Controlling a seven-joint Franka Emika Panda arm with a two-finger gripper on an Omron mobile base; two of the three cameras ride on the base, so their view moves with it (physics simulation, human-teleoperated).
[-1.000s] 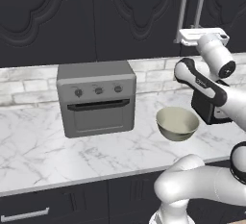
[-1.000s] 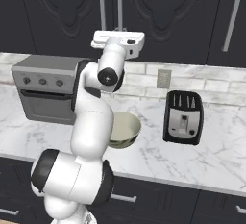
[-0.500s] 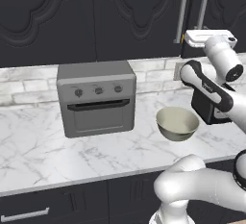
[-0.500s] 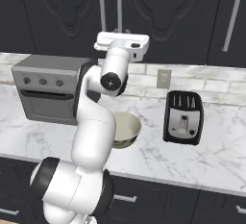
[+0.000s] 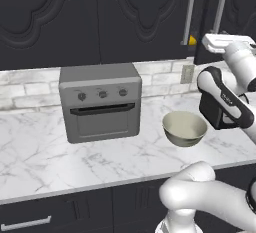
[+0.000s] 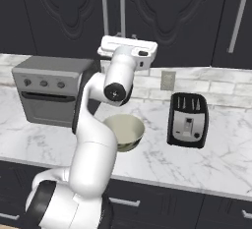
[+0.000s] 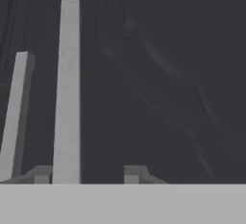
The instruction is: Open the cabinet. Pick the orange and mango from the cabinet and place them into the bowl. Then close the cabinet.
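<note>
The gripper is up at the cabinet, its fingers parted and slack round the right door's handle, which sits close to one tip without being pinched. That door stands a little ajar, and a bit of yellow mango peeks out at the gap. The bowl sits on the counter below (nothing in it).

counter: oven left, bowl middle, toaster right | cabinet above, behind | mango in cabinet gap | outlet on wall behind, between bowl and toaster
</note>
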